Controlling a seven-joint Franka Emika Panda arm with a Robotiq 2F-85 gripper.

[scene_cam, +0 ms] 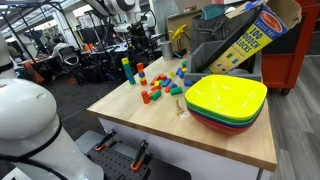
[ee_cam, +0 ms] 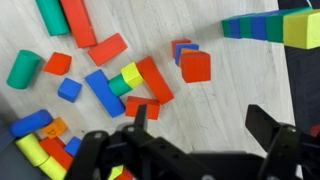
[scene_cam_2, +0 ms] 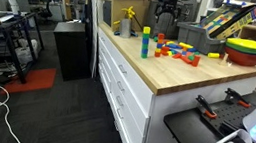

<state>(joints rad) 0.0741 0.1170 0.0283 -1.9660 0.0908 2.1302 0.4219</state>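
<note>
My gripper (ee_cam: 203,125) is open and empty, hovering above bare wood just right of a scatter of coloured blocks. In the wrist view a red square block (ee_cam: 196,66) lies nearest, ahead of the jaws. A long blue block (ee_cam: 103,92), a long red block (ee_cam: 155,80) and a green cylinder (ee_cam: 22,68) lie to the left. A block tower with a yellow top (ee_cam: 300,28) stands at the upper right. In both exterior views the blocks (scene_cam: 155,88) (scene_cam_2: 176,51) and the tower (scene_cam: 127,68) (scene_cam_2: 144,42) sit on the wooden table top (scene_cam: 150,125). The gripper (scene_cam_2: 169,9) hangs well above them.
A stack of yellow, green and red bowls (scene_cam: 225,100) (scene_cam_2: 250,50) stands beside the blocks. A tilted box of wooden blocks (scene_cam: 250,35) is behind them. A can of yellow-handled tools (scene_cam_2: 127,19) stands near the table's far end. The table has white drawers (scene_cam_2: 126,86).
</note>
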